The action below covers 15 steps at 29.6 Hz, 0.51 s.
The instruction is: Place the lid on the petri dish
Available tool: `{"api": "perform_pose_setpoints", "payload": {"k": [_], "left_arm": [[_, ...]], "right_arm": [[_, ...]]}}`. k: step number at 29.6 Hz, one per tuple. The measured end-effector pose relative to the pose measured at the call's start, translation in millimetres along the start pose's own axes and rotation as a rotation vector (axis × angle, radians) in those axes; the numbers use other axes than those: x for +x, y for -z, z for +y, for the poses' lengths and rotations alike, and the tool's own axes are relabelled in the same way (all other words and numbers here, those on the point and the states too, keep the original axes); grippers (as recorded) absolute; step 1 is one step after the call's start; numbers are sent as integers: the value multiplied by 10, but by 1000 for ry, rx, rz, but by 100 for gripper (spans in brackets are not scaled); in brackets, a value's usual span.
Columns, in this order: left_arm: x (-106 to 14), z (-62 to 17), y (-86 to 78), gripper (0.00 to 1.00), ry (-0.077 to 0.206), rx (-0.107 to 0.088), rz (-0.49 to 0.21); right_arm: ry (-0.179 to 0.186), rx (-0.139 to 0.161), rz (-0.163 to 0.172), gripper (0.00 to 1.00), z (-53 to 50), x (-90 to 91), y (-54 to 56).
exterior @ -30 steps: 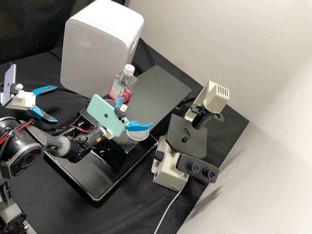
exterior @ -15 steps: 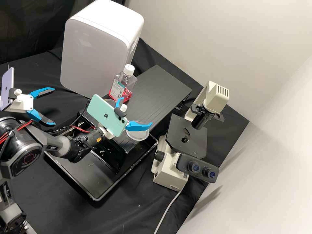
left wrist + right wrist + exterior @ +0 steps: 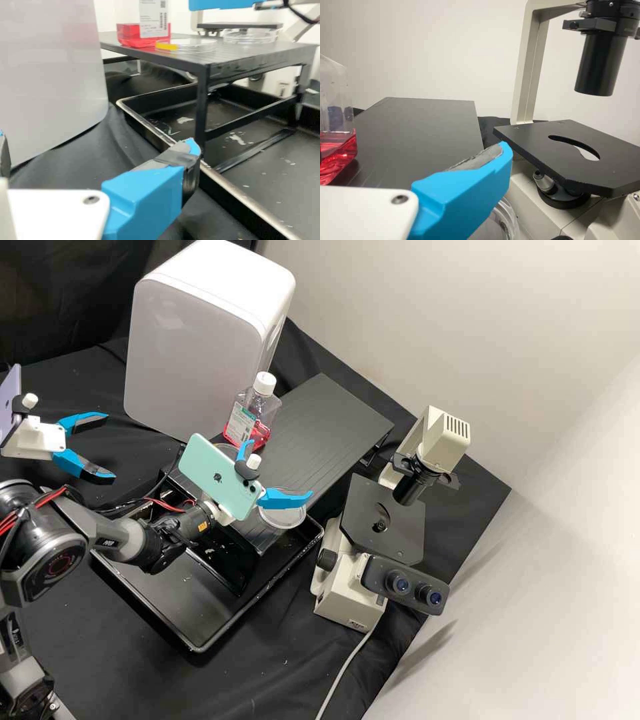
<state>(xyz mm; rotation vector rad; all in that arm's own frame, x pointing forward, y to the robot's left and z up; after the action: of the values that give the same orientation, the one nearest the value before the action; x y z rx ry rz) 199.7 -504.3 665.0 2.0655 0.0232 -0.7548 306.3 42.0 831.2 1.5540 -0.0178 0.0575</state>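
Seemingly pre-grasp: right gripper [image 3: 281, 467], jaws spread, hovers over petri dish [image 3: 283, 515] on rack [image 3: 320, 420]; left gripper [image 3: 111, 445] off rack, released. Next: clench on lid.

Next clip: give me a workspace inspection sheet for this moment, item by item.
Surface: black cloth bench; black tray holding a raised platform.
Job's things: clear petri dish at the platform's near end; second clear piece by the flask; which is the lid, cannot tell.
Clutter: flask of red liquid, white box, microscope.
Grippers: left gripper open, beside the white box; right gripper open, over the near dish.
Cables: red and black wires by the right arm; grey cable from the microscope.
Surroundings: pale wall.
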Motion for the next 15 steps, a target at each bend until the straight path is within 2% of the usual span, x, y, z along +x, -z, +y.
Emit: {"api": "perform_pose_setpoints", "payload": {"k": [3, 5, 7, 11, 15], "left_arm": [[-3, -9, -27, 100, 9, -8, -30], [-3, -11, -33, 100, 14, -5, -48], [-3, -14, -46, 100, 19, -14, -66], [-4, -18, -59, 100, 24, -30, -79], [-4, -18, -59, 100, 24, -33, -79]], "right_arm": [[0, 0, 0, 100, 0, 0, 0], [0, 0, 0, 100, 0, 0, 0], [0, 0, 0, 100, 0, 0, 0], [0, 0, 0, 100, 0, 0, 0], [0, 0, 0, 100, 0, 0, 0]]}}
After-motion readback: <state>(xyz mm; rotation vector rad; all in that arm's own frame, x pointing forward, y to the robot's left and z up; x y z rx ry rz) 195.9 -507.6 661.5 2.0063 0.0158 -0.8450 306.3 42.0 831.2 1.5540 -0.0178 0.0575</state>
